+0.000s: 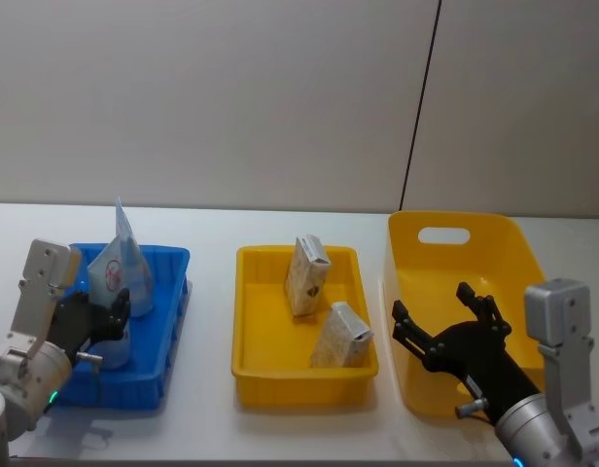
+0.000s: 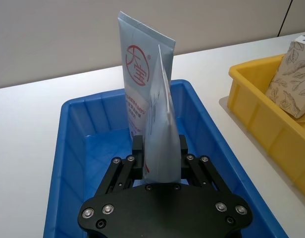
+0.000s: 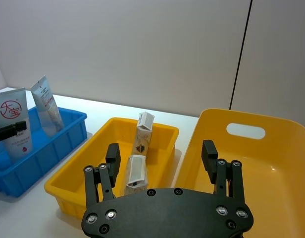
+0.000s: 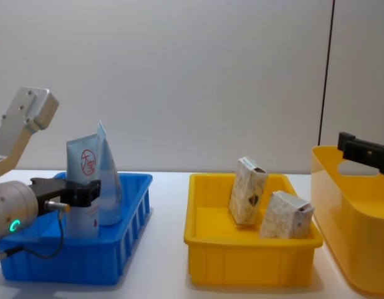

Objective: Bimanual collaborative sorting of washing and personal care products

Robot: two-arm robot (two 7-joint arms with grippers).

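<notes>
Two tall pale-blue tubes with a red round logo stand upright in the blue bin [image 1: 168,336] on the left. My left gripper [image 1: 110,313] is closing on the nearer tube [image 1: 109,275], low on its body; in the left wrist view this tube [image 2: 160,124] is edge-on between the fingers. The other tube [image 2: 137,74] stands free just behind it. Two beige speckled cartons [image 1: 306,275] [image 1: 340,338] lean in the shallow yellow tray [image 1: 251,341]. On the right, my right gripper [image 1: 450,326] hangs open and holds nothing, at the near left corner of the deep yellow bin [image 1: 494,253].
The three containers sit in a row on a white table, with narrow gaps between them. The deep yellow bin [image 3: 251,163] has a handle slot in its far wall. A grey wall closes the back; bare table lies behind and in front of the containers.
</notes>
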